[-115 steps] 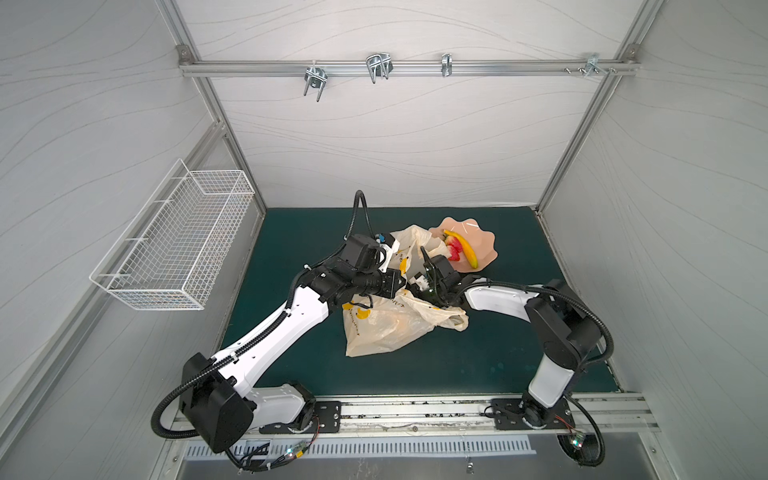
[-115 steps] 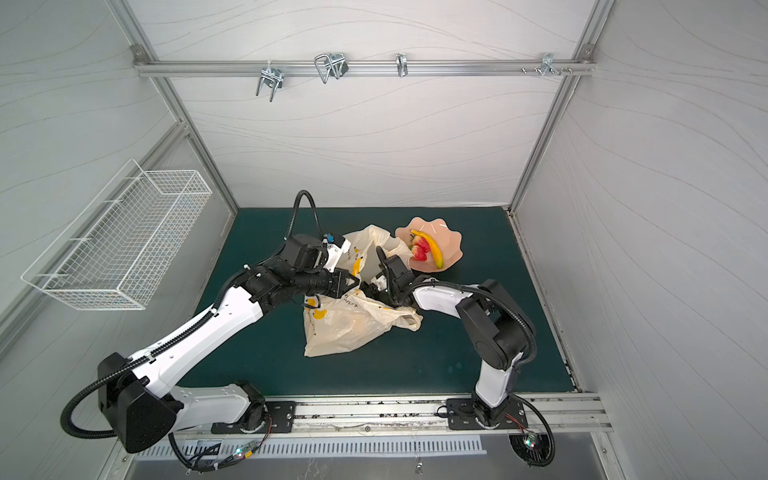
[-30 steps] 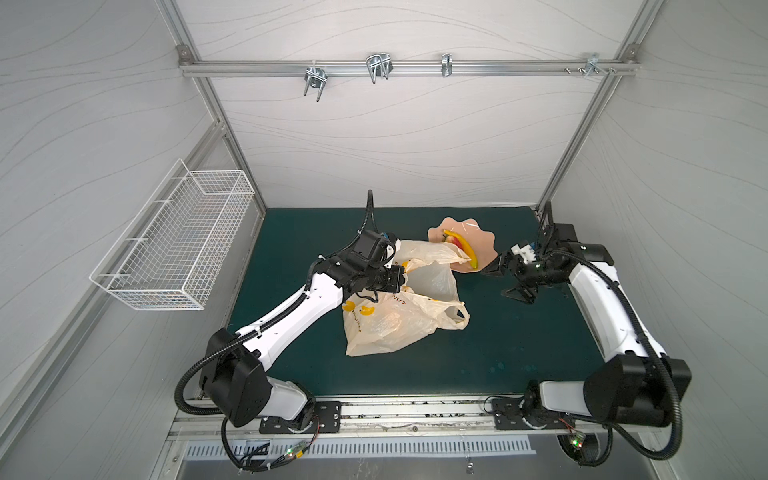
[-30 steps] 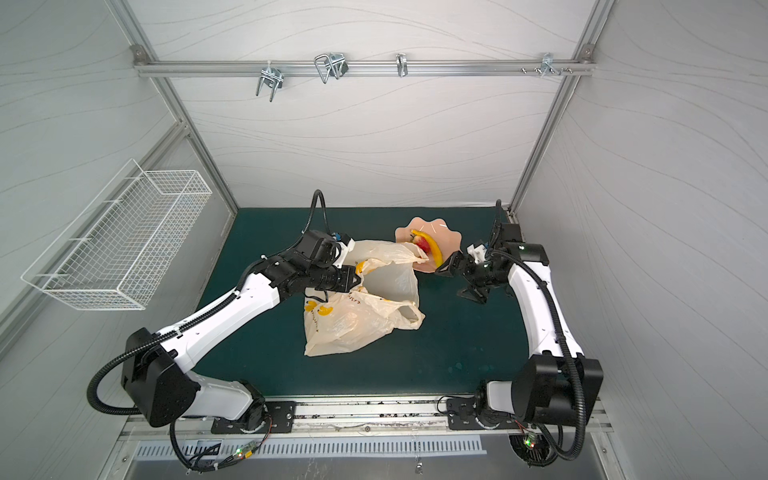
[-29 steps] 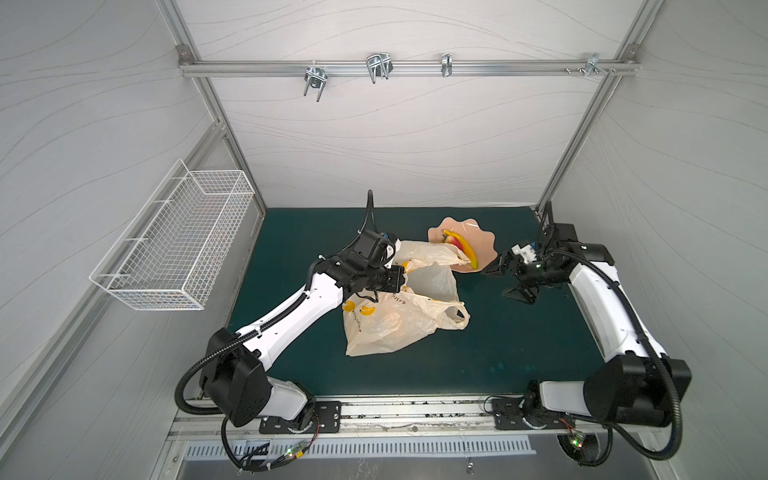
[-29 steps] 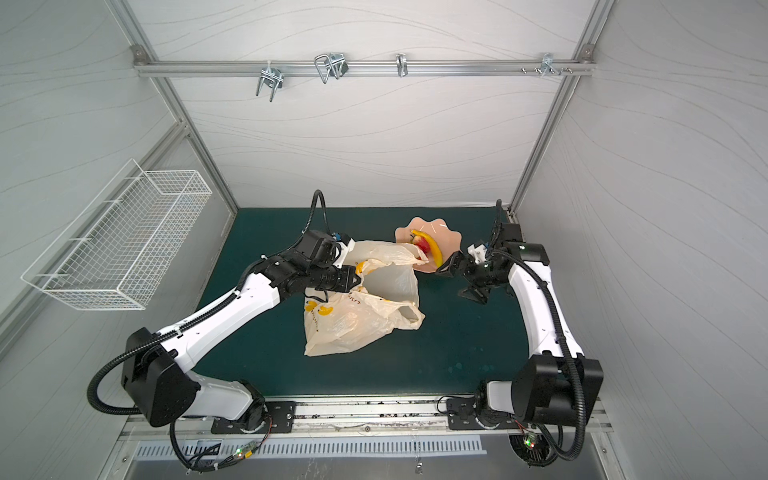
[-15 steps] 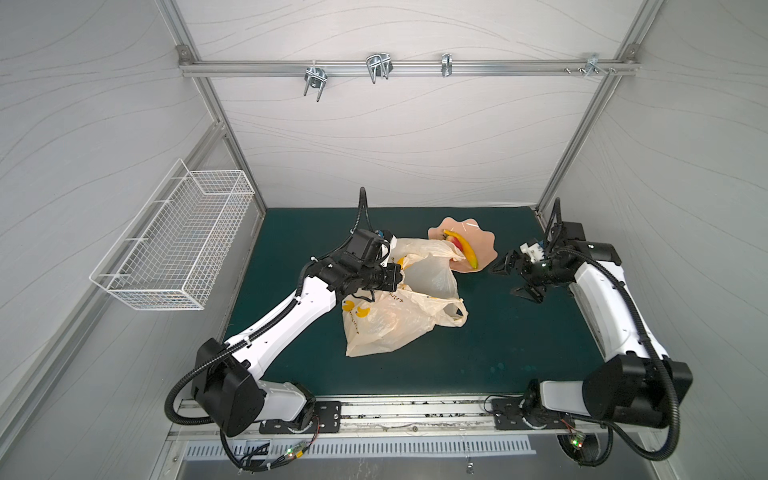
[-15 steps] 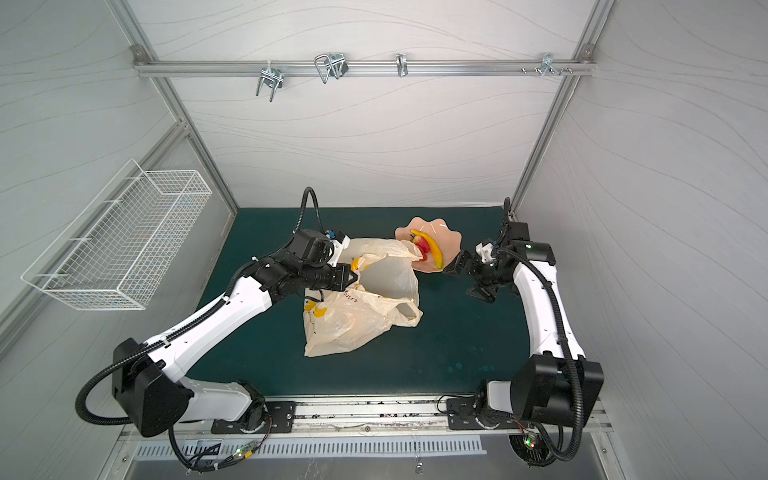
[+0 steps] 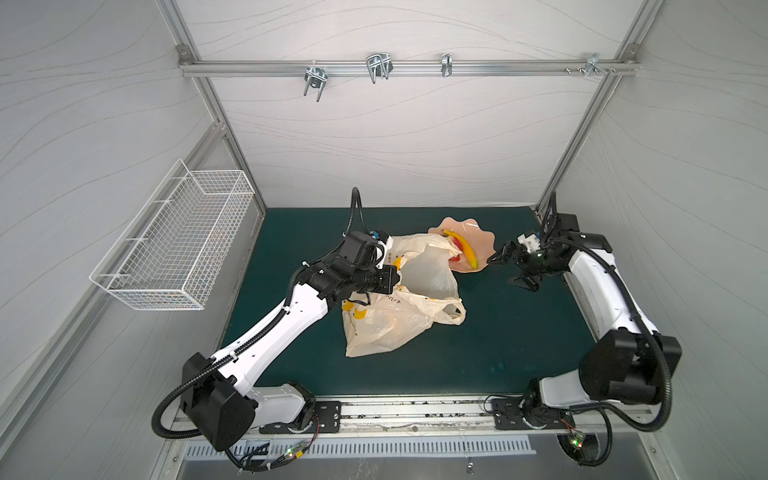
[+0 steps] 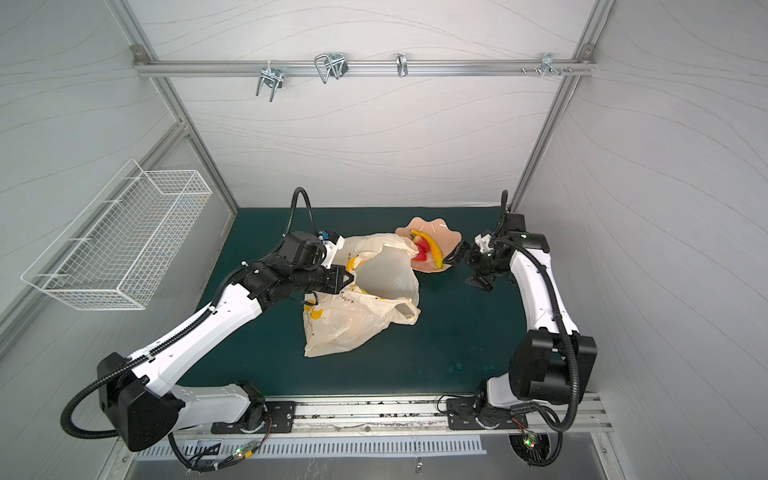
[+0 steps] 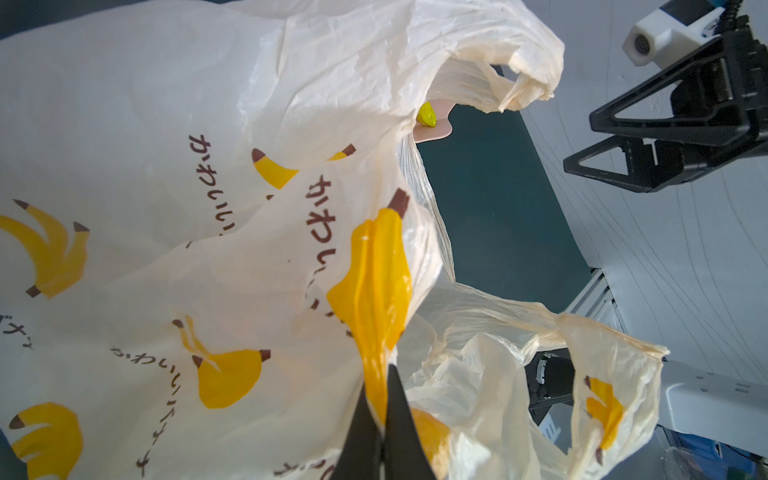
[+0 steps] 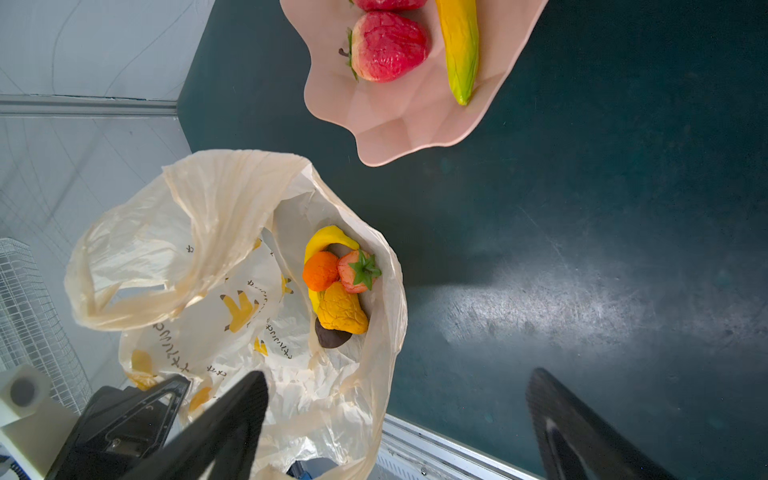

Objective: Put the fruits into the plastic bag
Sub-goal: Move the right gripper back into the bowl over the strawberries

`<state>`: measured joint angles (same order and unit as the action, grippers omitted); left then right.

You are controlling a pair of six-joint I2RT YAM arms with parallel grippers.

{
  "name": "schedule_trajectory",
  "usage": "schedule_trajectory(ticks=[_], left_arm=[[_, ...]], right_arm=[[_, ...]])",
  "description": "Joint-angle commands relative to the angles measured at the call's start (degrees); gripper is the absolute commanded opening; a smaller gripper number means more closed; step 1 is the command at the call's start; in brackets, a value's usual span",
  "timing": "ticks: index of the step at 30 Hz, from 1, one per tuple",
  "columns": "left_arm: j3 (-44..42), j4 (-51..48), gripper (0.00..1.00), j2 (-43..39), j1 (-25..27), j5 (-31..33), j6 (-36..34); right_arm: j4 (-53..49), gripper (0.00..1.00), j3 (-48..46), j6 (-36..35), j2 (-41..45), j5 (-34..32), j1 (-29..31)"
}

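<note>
The plastic bag (image 9: 399, 320) is laid on the green mat (image 9: 498, 340) near the middle of the workspace, as shown in both top views. Its mouth is held raised and open by the left gripper (image 11: 380, 415), whose jaws are clamped tight on a fold of the bag's printed rim.

Inside the bag, in the right wrist view, five fruits are seen bunched together and touching:
- a short yellow banana (image 12: 328, 239)
- an orange citrus ball (image 12: 320, 270)
- a green-topped strawberry (image 12: 357, 272)
- a wrinkled yellow-orange piece (image 12: 340, 309)
- a dark brown piece (image 12: 330, 336)

The right gripper (image 9: 505, 272) is held above the mat, just beside the pink dish (image 9: 482, 245). Its jaws are spread wide and nothing is held between them.

Farther back, a long yellow banana (image 9: 461, 248) and a red strawberry (image 12: 388, 45) are seen lying on the dish, just behind the bag's raised mouth. A second strawberry on the dish is cut off by the edge of the right wrist view.
</note>
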<state>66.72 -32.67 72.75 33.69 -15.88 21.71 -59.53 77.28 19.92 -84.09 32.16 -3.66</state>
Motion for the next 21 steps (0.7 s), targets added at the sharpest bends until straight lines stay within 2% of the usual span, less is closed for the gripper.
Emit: schedule_trajectory(ticks=[1,6,11,21], left_arm=[[0.0,0.2,0.00,-1.6,-0.2,-0.3,0.3],[0.5,-1.3,0.00,-2.1,-0.3,0.0,-0.4],[1.0,-2.1,0.00,-2.7,-0.2,0.6,-0.7],[1.7,-3.4,0.00,-3.0,-0.2,1.4,-0.4]], right_arm=[[1.8,0.97,3.3,-1.0,-3.4,-0.1,0.4],[1.0,0.91,10.0,-2.9,-10.5,-3.0,2.1],[-2.4,0.81,19.6,-5.3,-21.1,-7.2,5.3],[-6.3,0.71,35.3,-6.4,-37.4,-16.0,9.6]])
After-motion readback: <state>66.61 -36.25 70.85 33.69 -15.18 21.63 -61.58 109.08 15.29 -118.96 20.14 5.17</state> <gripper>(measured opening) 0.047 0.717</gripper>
